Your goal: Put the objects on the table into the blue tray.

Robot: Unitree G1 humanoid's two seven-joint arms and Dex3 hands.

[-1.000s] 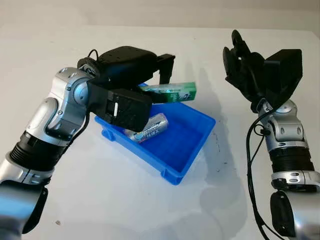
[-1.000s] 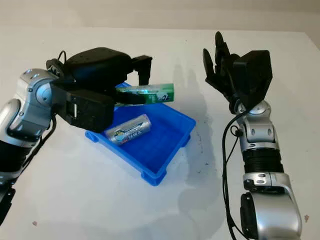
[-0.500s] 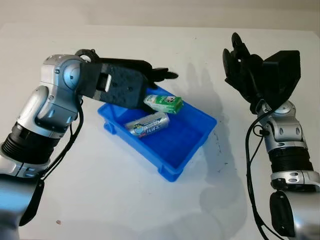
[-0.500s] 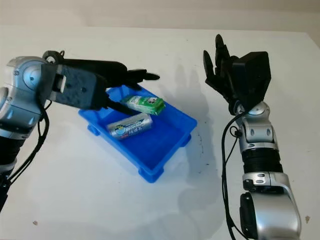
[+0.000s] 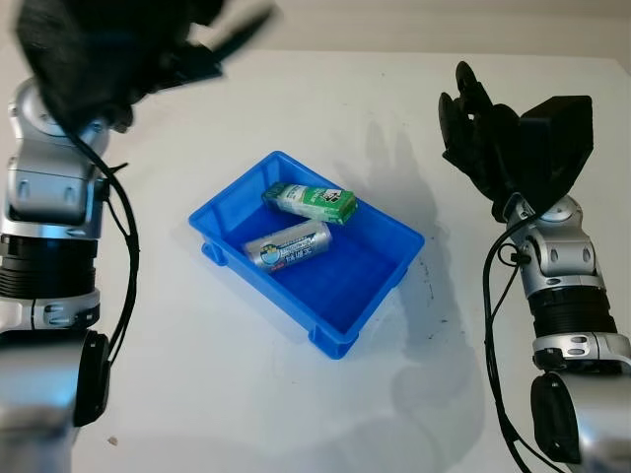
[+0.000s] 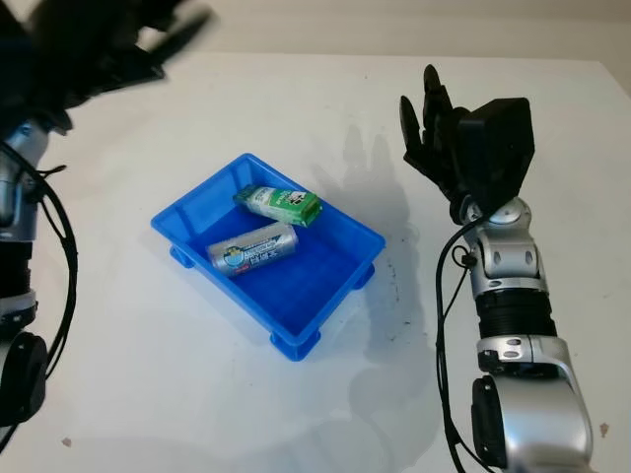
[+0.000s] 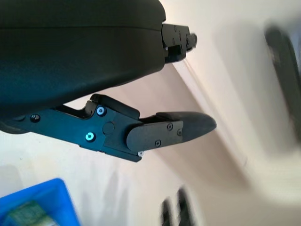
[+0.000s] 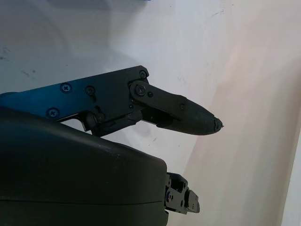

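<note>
Two items lie in the blue tray (image 5: 370,281) at centre frame: a green pack (image 5: 314,201) and, just beside it, a silver can (image 5: 288,244). Left hand (image 5: 118,49), upper left, holds nothing. Right hand (image 6: 449,133), upper right, likewise holds nothing, raised above the white table (image 6: 197,394).
</note>
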